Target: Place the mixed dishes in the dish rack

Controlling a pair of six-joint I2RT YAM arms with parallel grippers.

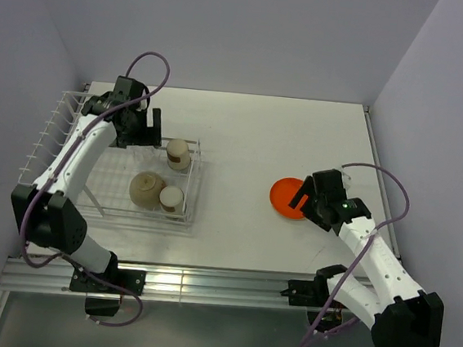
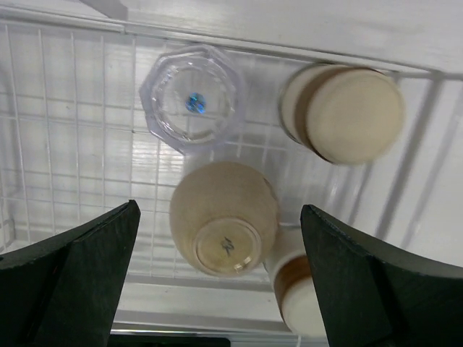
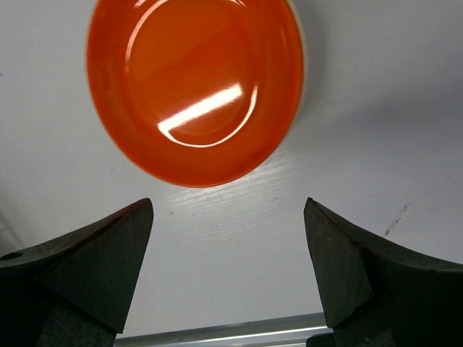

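The dish rack [image 1: 106,193] stands at the left, its upright plate slots [image 1: 50,136] along its far-left side. In its basket an upside-down cream bowl [image 2: 224,225] sits to the left of two tan cups [image 2: 346,114] [image 2: 298,300], and a clear glass [image 2: 192,97] stands on the wire floor [image 2: 65,130]. My left gripper [image 2: 219,217] hangs open above the basket, holding nothing. The orange plate [image 3: 195,87] lies flat on the table to the right. My right gripper [image 3: 228,206] is open just short of the plate's near edge, with bare table between its fingers.
In the top view the bowl [image 1: 146,188] and cups [image 1: 178,154] [image 1: 171,198] fill the basket's right end. The plate [image 1: 285,197] lies partly under my right gripper [image 1: 301,197]. An aluminium rail [image 1: 221,286] runs along the table's near edge.
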